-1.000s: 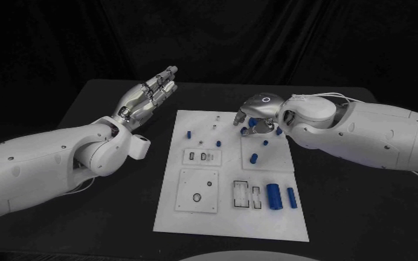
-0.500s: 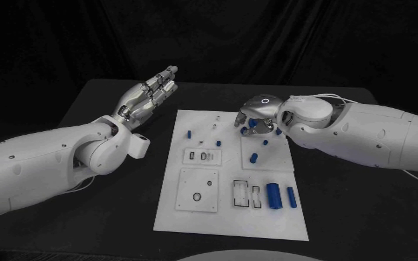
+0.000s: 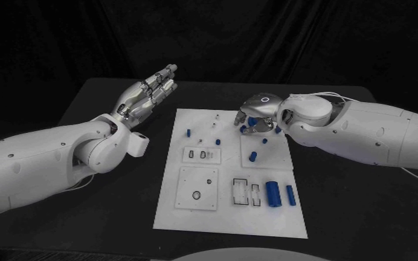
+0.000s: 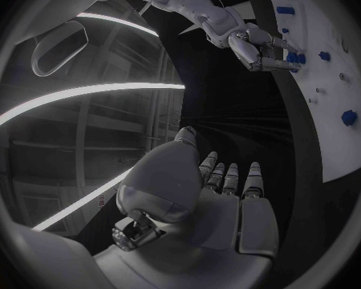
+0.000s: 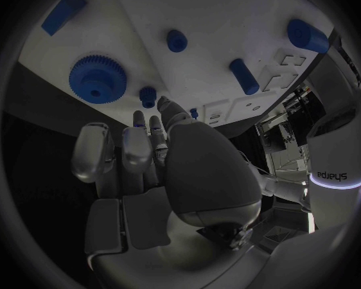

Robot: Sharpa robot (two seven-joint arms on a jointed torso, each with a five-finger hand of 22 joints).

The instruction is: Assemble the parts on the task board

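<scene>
A black table (image 3: 113,152) fills the lower half of the picture. A white task board (image 3: 228,219) lies flat on it, in the middle, with its long side running up and down. Dark table shows on both sides of the board.

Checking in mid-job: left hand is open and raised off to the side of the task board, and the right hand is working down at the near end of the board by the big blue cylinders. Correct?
Not quite. The right hand is over the far end of the task board, by the blue gear, not near the big blue cylinders; the head view shows it. The left hand is open and raised beside the board, as you said.
</scene>
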